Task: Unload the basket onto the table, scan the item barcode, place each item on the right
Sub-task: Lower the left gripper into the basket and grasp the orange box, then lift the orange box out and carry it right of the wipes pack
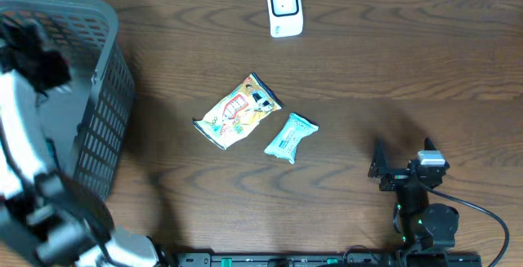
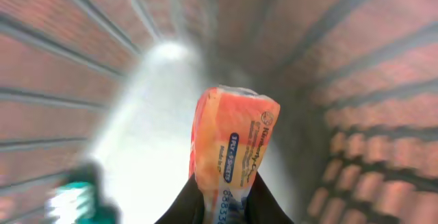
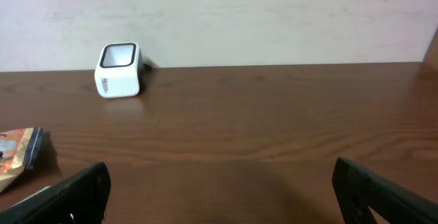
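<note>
Orange film tissue packet (image 2: 233,142): probably light, soft, crinkly, slippery. It is coming up out of the grey basket (image 1: 106,95), your left hand (image 2: 226,205) clamped on its near end. Grip seams, keep barcode uncovered. Your right hand (image 3: 222,190): wide open, empty.

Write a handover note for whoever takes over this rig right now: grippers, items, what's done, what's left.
The left gripper is shut on the orange packet, coming up out of the grey basket.
The right gripper is open and holds nothing, well above the table at its near right.
The scanner stands at the far edge; the yellow snack bag and teal packet lie in the middle.
Done: orange packet grasped.
Left: lift it out and show its barcode to the scanner.
</note>
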Controlling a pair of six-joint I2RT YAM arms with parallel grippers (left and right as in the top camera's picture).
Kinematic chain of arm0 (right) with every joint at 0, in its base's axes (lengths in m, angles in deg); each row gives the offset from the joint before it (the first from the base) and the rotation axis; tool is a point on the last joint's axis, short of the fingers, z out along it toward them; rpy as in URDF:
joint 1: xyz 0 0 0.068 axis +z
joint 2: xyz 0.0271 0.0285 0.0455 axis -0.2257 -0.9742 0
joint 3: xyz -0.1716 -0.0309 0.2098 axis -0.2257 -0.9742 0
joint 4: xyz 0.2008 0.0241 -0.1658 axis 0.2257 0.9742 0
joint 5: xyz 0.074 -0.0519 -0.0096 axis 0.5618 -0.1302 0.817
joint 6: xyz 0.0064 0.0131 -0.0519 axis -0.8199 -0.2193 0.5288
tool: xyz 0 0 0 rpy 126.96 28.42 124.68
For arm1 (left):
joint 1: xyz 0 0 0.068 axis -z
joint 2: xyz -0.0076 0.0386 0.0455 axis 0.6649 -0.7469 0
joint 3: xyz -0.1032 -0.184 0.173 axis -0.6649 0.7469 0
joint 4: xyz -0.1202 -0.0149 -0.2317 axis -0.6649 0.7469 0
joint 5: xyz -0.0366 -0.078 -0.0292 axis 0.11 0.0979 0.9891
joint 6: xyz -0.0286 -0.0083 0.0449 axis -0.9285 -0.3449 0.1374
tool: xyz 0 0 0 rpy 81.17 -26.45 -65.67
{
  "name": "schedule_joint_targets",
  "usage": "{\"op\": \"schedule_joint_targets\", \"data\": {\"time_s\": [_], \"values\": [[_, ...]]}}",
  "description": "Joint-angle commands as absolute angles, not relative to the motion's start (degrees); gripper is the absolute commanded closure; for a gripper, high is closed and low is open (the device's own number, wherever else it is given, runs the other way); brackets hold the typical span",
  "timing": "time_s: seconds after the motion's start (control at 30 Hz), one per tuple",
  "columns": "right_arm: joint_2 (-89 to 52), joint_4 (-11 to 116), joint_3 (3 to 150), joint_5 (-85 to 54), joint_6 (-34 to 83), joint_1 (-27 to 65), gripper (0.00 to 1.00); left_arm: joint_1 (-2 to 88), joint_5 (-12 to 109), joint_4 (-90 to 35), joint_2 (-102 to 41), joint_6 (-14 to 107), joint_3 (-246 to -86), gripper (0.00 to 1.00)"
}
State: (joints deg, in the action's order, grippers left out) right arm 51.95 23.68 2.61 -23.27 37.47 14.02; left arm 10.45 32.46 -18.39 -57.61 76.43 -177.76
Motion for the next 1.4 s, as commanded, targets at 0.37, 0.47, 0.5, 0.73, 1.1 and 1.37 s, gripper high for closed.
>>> {"op": "schedule_joint_targets", "data": {"time_s": [0.37, 0.47, 0.5, 0.73, 1.1, 1.37], "values": [[52.25, 23.90, 2.52, -23.55, 38.13, 13.45, 0.01, 11.96, 45.38, -24.25, -25.44, 58.11, -178.37, 0.93], [52.25, 23.90, 2.52, -23.55, 38.11, 13.45, 0.01, 14.56, 51.33, -24.25, -22.66, 59.07, -178.37, 0.93], [52.25, 23.90, 2.52, -23.55, 38.11, 13.45, 0.01, 15.65, 53.73, -24.23, -22.12, 60.32, -178.37, 0.93], [52.25, 23.90, 2.52, -23.57, 38.11, 13.45, 0.01, 26.23, 72.92, -22.37, -21.83, 71.64, -178.35, 0.93], [52.25, 23.90, 2.52, -23.55, 38.11, 13.45, 0.01, 45.49, 72.90, -11.18, -28.30, 86.00, -174.30, 0.93], [52.25, 23.90, 2.52, -23.55, 38.13, 13.45, 0.01, 58.91, 72.90, -14.15, -43.56, 86.90, -171.31, 0.93]]}}
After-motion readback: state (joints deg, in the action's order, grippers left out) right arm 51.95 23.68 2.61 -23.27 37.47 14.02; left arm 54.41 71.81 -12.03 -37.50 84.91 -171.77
